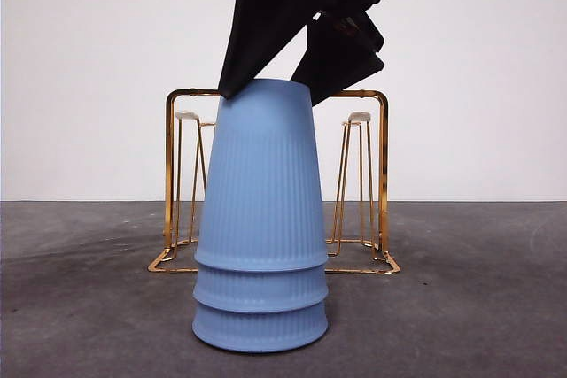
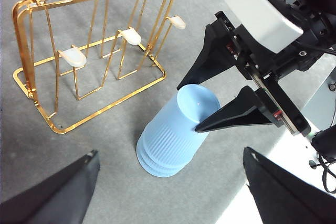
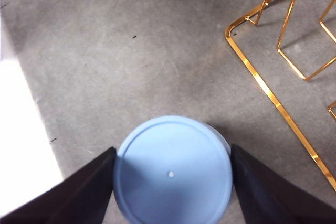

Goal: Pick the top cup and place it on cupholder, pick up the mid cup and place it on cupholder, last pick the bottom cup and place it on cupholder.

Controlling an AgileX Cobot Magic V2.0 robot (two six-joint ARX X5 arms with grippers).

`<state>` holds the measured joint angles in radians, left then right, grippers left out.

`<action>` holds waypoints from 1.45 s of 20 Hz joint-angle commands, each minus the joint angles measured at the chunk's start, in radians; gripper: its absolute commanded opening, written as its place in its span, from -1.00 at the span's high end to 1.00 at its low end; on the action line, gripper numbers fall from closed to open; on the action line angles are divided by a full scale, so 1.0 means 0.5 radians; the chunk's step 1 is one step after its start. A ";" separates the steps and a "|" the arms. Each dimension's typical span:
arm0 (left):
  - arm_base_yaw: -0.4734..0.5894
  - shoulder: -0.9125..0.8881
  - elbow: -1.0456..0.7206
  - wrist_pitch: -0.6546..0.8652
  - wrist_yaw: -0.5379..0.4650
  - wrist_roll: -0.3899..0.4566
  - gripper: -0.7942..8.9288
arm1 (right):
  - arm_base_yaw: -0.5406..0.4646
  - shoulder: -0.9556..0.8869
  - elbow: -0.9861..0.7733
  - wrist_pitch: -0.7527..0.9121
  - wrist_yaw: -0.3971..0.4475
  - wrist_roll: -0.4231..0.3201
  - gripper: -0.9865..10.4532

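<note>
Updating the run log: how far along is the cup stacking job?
Nothing done: all three blue cups are nested upside down, and the gold cupholder has every prong bare. In hand: the right end effector straddles the top cup, apparently not yet lifted. The left end effector waits open. All three placements remain.

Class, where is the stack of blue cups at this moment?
The stack of blue cups stands upside down on the grey table, in front of the gold cupholder, with the right end effector straddling its top.
</note>
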<state>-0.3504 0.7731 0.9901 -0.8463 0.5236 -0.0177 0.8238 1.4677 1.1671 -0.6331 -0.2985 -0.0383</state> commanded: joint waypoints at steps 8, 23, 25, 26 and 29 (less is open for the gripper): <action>-0.011 0.013 0.046 0.018 0.009 0.001 -0.06 | 0.024 0.026 0.301 -0.196 -0.012 -0.047 0.54; -0.011 0.013 0.046 0.049 0.009 0.011 -0.06 | -0.062 -0.038 1.012 -0.713 0.319 -0.105 0.54; -0.011 0.013 0.045 0.059 0.009 0.011 -0.06 | -0.179 -0.038 1.012 -0.726 0.323 -0.105 0.54; -0.011 0.013 0.046 0.059 0.009 0.011 -0.06 | -0.247 -0.037 1.000 -0.726 0.322 -0.105 0.54; -0.011 0.013 0.046 0.060 0.009 0.011 -0.06 | -0.430 -0.034 0.894 -0.621 0.309 -0.105 0.54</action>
<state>-0.3504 0.7731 0.9901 -0.8295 0.5236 -0.0174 0.5941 1.4353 1.5993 -0.9508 -0.1406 -0.0818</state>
